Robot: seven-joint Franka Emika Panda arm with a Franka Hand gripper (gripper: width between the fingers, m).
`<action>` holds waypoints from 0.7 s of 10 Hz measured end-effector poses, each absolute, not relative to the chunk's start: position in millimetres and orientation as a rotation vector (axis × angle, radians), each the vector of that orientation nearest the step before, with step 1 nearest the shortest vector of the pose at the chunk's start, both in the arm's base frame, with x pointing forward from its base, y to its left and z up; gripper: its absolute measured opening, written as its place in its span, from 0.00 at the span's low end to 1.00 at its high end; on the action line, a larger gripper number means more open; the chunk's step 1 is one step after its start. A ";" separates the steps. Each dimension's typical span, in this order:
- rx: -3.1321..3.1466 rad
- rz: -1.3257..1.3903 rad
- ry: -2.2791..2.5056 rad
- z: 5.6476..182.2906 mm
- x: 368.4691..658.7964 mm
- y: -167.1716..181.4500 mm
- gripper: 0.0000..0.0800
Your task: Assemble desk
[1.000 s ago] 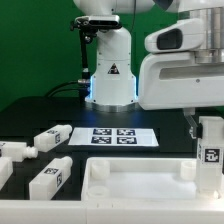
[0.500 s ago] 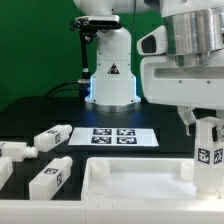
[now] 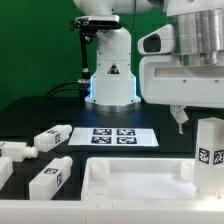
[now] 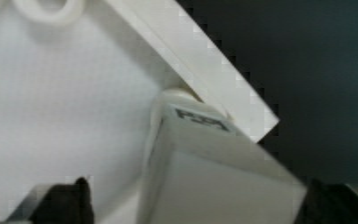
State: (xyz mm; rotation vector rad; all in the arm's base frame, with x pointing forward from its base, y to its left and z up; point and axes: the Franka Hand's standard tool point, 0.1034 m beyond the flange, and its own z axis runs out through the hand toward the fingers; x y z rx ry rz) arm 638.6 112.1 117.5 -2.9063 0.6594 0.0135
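**So far: one leg standing, the rest yet to fit**

Roughly a quarter of the desk looks done. The tabletop (image 3: 135, 178) lies flat at 6 o'clock in the exterior view, rim upward. One upright leg (image 3: 210, 155) stands at its corner, at about 4 o'clock. Whether that leg is seated tight cannot be told.

The claw (image 4: 202, 205) is spread. In the wrist view its dark fingers (image 4: 60, 203) stand on either side of the upright leg, with a gap showing on at least one side, so it pinches nothing. In the exterior view it hangs just above and beside the leg's top.

The remaining work, as I judge it, lies with the loose legs (image 3: 52, 137). At least three lie on their sides on the black surface (image 3: 40, 118) between 8 and 9 o'clock, off the tabletop. Each must be fetched, turned upright and set into a free corner.

All the desk parts look like smooth, matte white plastic. The tabletop is a shallow rectangular tray with a raised rim and softly rounded inner corners. The legs are square-section blocks with crisp edges, each bearing a black-and-white square tag. The marker board (image 3: 122, 137), a thin flat sheet printed with four tags, lies near the centre of the exterior view, at 12 o'clock from the tabletop.
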 end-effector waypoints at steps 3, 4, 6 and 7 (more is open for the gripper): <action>-2.962 0.008 0.326 116.0 635.6 112.5 0.81; -2.996 -0.013 0.102 116.8 635.5 113.3 0.81; -2.997 -0.058 -0.332 120.4 636.0 122.3 0.81; -3.002 -0.048 -0.206 119.6 635.9 121.5 0.70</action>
